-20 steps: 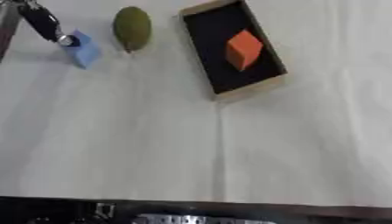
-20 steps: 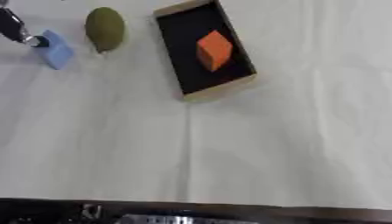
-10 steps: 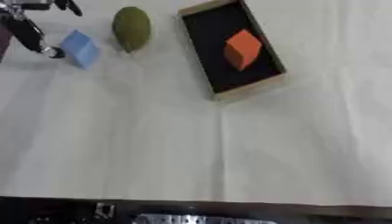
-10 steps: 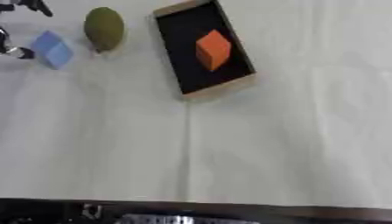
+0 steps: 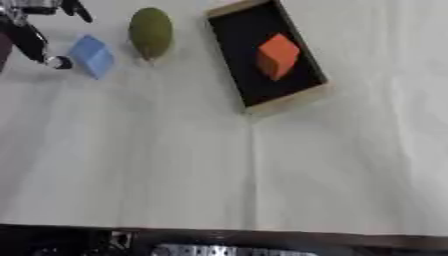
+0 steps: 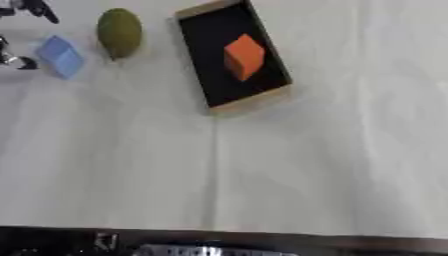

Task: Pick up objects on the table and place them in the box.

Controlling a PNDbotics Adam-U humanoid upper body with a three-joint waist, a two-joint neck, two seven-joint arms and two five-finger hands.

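- Left hand [image 5: 31, 30] is at the top-left corner, only partly in frame. Fingers look spread and apart: one points down and right near the top edge, another reaches down toward the table, with its tip just left of the blue block [image 5: 91, 55].
- It holds nothing. The lower fingertip is close to the blue block's left side; whether it touches, I can't tell.
- Right hand doesn't show in either view.
- Blue block lies on the white tablecloth [image 5: 219, 165], outside the box, near the far left.
- Olive-green oval object [image 5: 150, 32] lies just right of the blue block, also on the cloth, long axis running away from the robot. It sits between the blue block and the box, apart from both.
- Box [image 5: 288, 100] is a shallow tray with a light wooden rim and black inside, turned slightly askew, in the upper middle of the table.
- Orange block [image 5: 277, 55] sits inside the box, roughly in its middle, turned a little.
- A fold line in the cloth runs from the box's near corner toward the robot.
- A dark strip with some silver hardware runs along the near edge of the view.
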